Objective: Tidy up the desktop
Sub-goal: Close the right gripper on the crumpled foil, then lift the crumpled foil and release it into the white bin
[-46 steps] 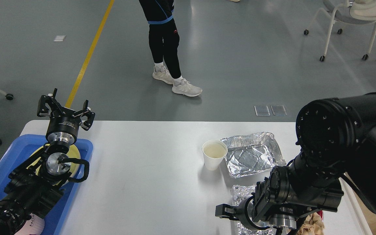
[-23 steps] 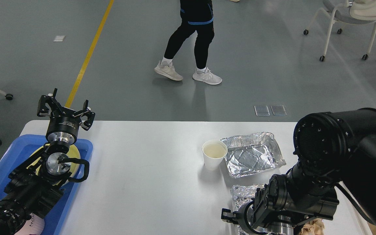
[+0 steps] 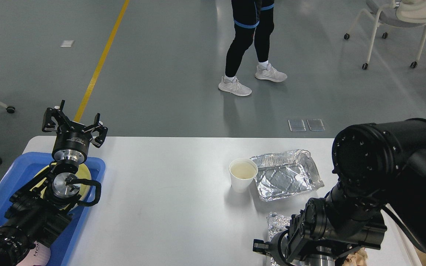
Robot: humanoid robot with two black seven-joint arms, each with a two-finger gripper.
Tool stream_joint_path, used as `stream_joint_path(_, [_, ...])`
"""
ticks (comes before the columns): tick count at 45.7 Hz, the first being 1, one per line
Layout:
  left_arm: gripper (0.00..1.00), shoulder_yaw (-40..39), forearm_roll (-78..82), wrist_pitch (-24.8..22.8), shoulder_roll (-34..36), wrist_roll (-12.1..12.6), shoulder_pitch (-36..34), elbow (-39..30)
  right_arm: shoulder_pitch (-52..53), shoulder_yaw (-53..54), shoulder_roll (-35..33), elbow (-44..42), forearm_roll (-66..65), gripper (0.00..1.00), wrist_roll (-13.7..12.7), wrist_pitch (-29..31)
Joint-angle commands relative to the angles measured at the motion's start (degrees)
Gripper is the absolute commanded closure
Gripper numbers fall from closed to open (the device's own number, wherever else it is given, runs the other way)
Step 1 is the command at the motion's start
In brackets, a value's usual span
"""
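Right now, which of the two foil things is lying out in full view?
The foil tray beside the white cup, near the far edge of the desktop. The other foil piece lies nearer and is mostly hidden behind the robot's right arm.

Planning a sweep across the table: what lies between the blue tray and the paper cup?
Nothing. In the head view, the desktop is bare from the blue tray to the paper cup.
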Motion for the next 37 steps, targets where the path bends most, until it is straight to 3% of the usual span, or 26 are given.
stream_joint_path(1, [0.00, 0.0, 0.0, 0.0, 0.0, 0.0, 0.0, 0.1, 7.1, 0.3, -2.5, 7.2, -0.8, 1.00, 0.3, 0.3])
stream_joint_path(8, [0.00, 0.0, 0.0, 0.0, 0.0, 0.0, 0.0, 0.1, 18.8, -0.2, -8.3, 7.2, -1.2, 1.00, 0.8, 6.1])
stream_joint_path(17, [0.00, 0.0, 0.0, -0.1, 0.0, 0.0, 0.0, 0.0, 40.9, -0.1, -19.7, 7.2, -4.0, 1.00, 2.6, 33.1])
stream_joint_path(22, [0.00, 0.0, 0.0, 0.0, 0.1, 0.0, 0.0, 0.0, 51.0, -0.2, -25.8, 7.2, -10.7, 1.00, 2.6, 43.4])
stream_joint_path(30, [0.00, 0.0, 0.0, 0.0, 0.1, 0.0, 0.0, 0.1, 51.7, -7.6, -30.2, 2.6, -25.3, 1.00, 2.4, 42.3])
stream_joint_path(37, [0.00, 0.0, 0.0, 0.0, 0.1, 0.0, 0.0, 0.1, 35.6, -17.1, -33.1, -10.5, -28.7, 1.00, 2.4, 33.3])
